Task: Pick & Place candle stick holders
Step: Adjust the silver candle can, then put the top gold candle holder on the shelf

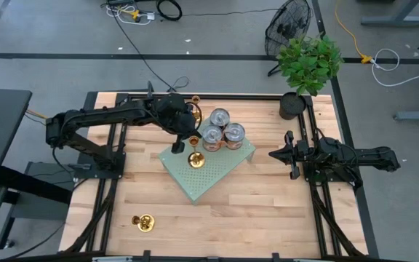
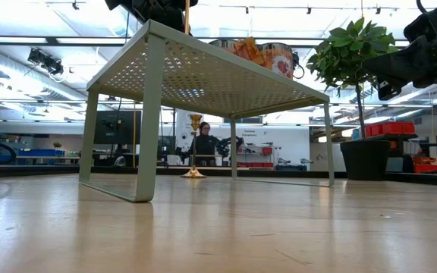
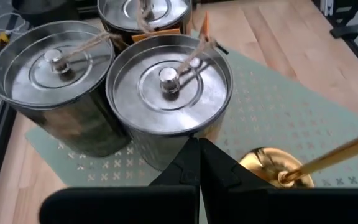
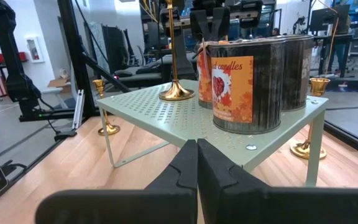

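Left hand closed beside candle stick holder near shelf edge; right hand closed

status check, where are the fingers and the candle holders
Left gripper over the green shelf, fingers shut, beside a gold holder. Right gripper idle, shut. Cans close by.

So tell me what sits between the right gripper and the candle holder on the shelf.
In the high view, the tin cans stand between the right gripper and the candle holder, on the green perforated shelf.
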Available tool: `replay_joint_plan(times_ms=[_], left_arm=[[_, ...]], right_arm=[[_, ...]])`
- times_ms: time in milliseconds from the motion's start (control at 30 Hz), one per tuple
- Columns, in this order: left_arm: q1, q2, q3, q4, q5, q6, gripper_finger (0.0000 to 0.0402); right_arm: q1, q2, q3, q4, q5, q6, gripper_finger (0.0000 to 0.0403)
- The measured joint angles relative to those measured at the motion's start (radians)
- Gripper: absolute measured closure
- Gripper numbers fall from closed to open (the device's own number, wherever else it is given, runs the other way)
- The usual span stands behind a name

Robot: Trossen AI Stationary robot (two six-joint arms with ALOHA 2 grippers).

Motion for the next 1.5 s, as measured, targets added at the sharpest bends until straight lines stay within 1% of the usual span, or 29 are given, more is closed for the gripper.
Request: replay_joint_plan(times_ms=[333, 533, 667, 867, 1167, 1500], left_arm=[[0.011, 0.000, 0.000, -0.064, -0.002, 0.000, 0.0401], [0.010, 0.001, 0.000, -0.096, 0.087, 0.001, 0.0401], [0.010, 0.001, 0.000, -0.094, 0.098, 0.002, 0.0401], [0.010, 0.001, 0.000, -0.082, 0.155, 0.008, 0.0401], [0.010, 0.001, 0.000, -0.033, 0.174, 0.001, 0.0401], [0.010, 0.001, 0.000, -0.029, 0.180, 0.000, 0.0401]], right_arm=[[0.000, 0.000, 0.000, 0.000, 0.000, 0.000, 0.0400], [0.000, 0.000, 0.000, 0.000, 0.000, 0.000, 0.0400], [0.000, 0.000, 0.000, 0.000, 0.000, 0.000, 0.0400], [0.000, 0.000, 0.000, 0.000, 0.000, 0.000, 0.0400], [0.000, 0.000, 0.000, 0.000, 0.000, 0.000, 0.0400], [0.000, 0.000, 0.000, 0.000, 0.000, 0.000, 0.0400]])
